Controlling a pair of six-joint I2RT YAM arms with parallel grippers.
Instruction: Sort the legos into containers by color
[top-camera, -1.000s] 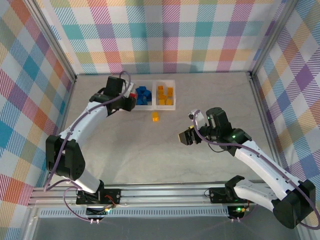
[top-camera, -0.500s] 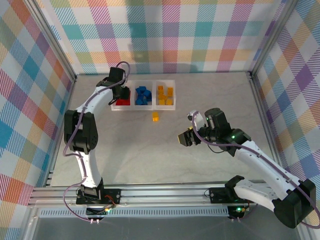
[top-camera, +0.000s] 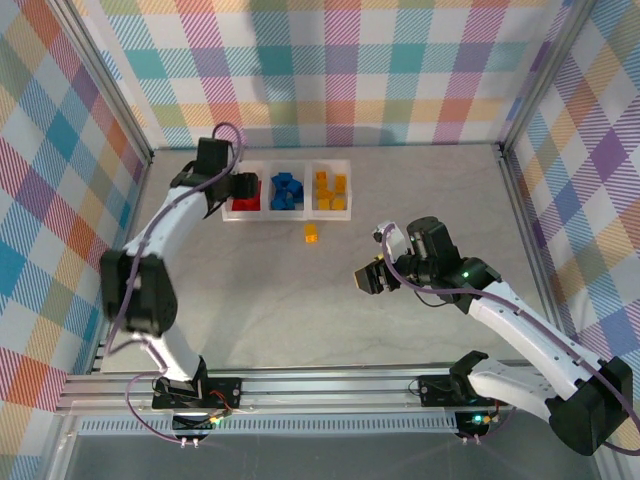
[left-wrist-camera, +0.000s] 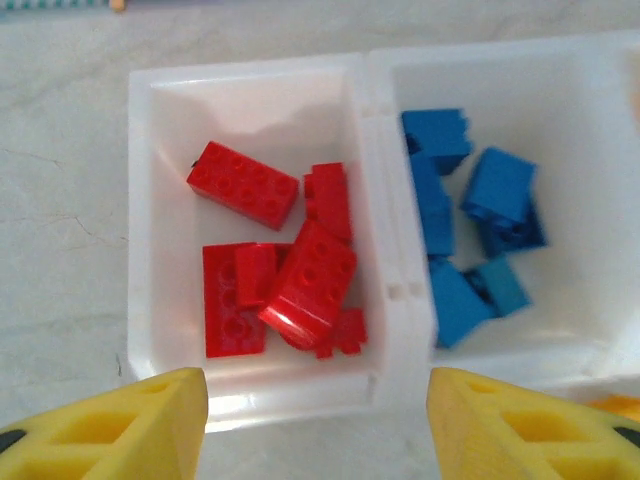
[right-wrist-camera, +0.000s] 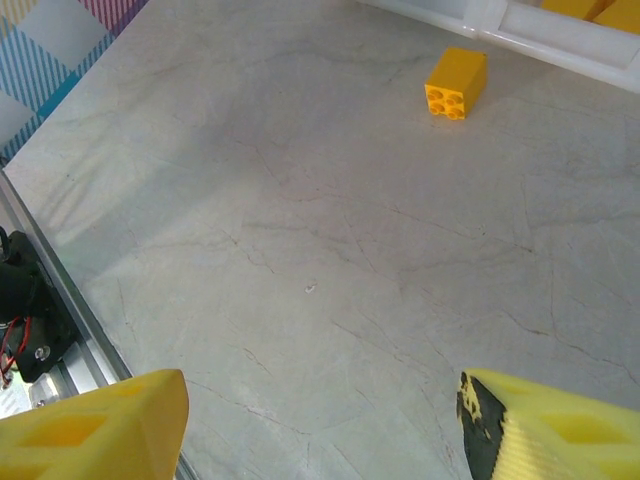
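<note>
The containers are a white three-compartment tray (top-camera: 300, 214) at the back of the table. Several red legos (left-wrist-camera: 290, 270) lie in its left compartment, several blue legos (left-wrist-camera: 470, 220) in the middle one, and several yellow-orange legos (top-camera: 330, 190) in the right one. My left gripper (top-camera: 243, 187) hangs over the red compartment's near wall, open, with nothing between its yellow fingers (left-wrist-camera: 130, 420). One yellow lego (top-camera: 311, 234) lies loose on the table just in front of the tray, also seen from the right wrist (right-wrist-camera: 456, 82). My right gripper (top-camera: 368, 278) hovers open and empty over bare table, short of that brick.
The grey marble-look tabletop (top-camera: 300, 310) is walled in by checked panels on three sides. A metal rail (top-camera: 320, 385) with both arm bases runs along the near edge. A frame corner and cables (right-wrist-camera: 25, 320) show at the left of the right wrist view.
My left arm has swung its elbow left while its gripper stayed over the red compartment, and its jaws have come apart. The right arm has barely moved.
</note>
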